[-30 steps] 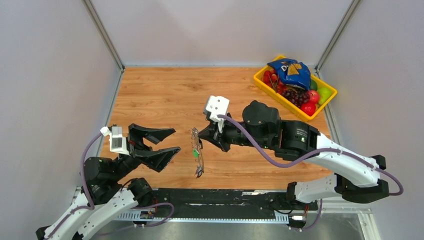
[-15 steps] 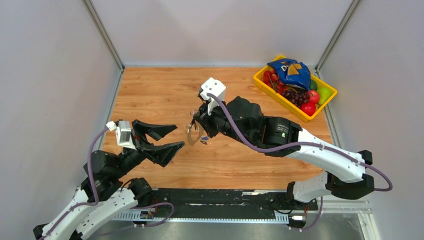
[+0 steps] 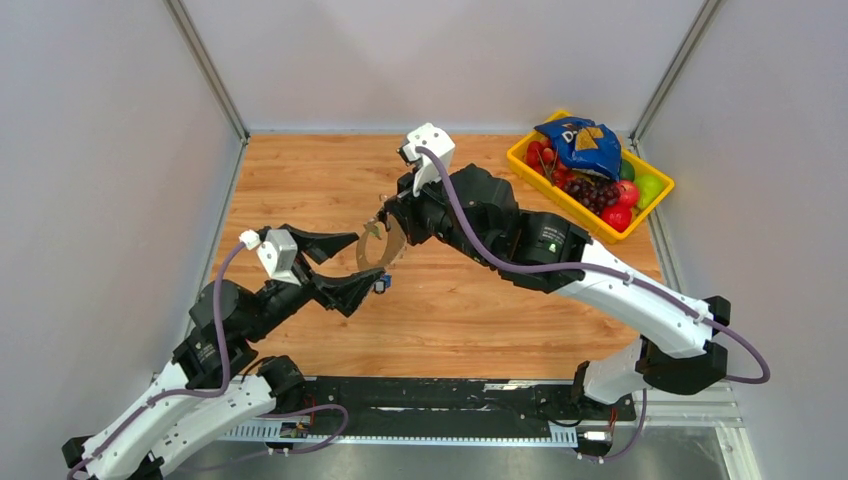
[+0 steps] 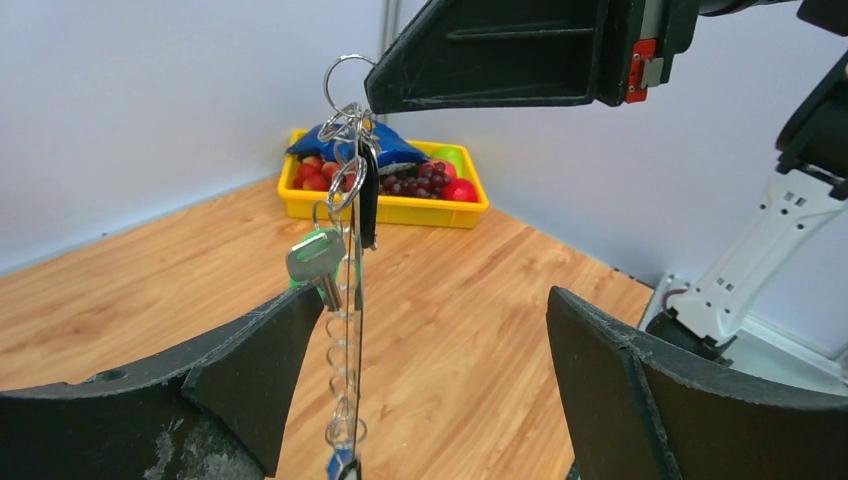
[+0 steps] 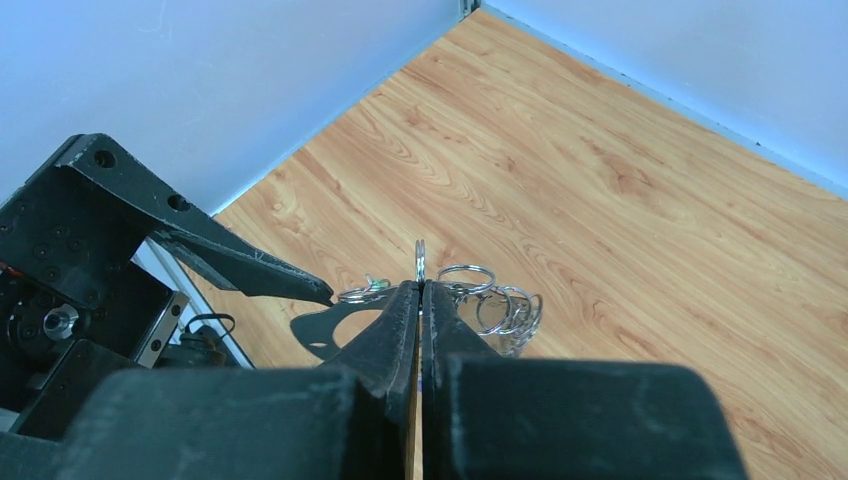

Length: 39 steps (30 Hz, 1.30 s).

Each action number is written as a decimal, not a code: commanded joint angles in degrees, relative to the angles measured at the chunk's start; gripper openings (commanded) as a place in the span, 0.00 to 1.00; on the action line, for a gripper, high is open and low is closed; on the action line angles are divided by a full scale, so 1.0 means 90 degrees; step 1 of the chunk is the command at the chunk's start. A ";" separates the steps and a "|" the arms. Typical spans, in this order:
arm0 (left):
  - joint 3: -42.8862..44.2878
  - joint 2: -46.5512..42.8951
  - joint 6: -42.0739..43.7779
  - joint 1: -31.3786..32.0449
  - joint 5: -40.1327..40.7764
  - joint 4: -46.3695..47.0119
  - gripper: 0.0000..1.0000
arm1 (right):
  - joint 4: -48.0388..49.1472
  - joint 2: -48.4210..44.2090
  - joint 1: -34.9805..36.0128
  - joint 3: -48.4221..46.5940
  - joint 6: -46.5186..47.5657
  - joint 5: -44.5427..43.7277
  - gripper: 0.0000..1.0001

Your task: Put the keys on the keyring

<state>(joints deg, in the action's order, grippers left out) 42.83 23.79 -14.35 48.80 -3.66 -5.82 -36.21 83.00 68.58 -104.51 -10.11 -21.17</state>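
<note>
Right gripper (image 3: 385,228): pressed together on a small top loop of the large thin silver-grey metal hoop of a keyring (image 3: 374,248).
Keyring place: hanging in the air above the wooden table (image 3: 300,180), well apart from the yellow plastic tray of fruit (image 3: 516,158), on the tray's left-arm side.
Keys: tiny silver keys (image 4: 318,257), one green-tagged, dangling from small loops beside the hoop, seemingly threaded already.
Left gripper (image 3: 362,262): spread wide, flanking the hoop, apparently touching nothing.
Step in hand: probably a handover. Close slowly on the hoop's rim below the keys, hold the right pinch firm, and wait out any swing.
Change over half a second: hoop carried nearer the tray, and left gripper advanced from beside the hoop to around it.
</note>
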 commanded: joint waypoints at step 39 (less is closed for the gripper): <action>-0.0124 0.1127 0.0830 0.0003 0.0330 0.0370 0.04 | 0.0574 -0.0135 -0.0168 -0.0447 -0.0073 0.0603 0.00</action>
<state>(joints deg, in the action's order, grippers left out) 41.60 33.63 -7.03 48.77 -0.82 -2.44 -36.12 84.23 67.31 -106.15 -10.44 -16.32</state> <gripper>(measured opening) 0.141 0.006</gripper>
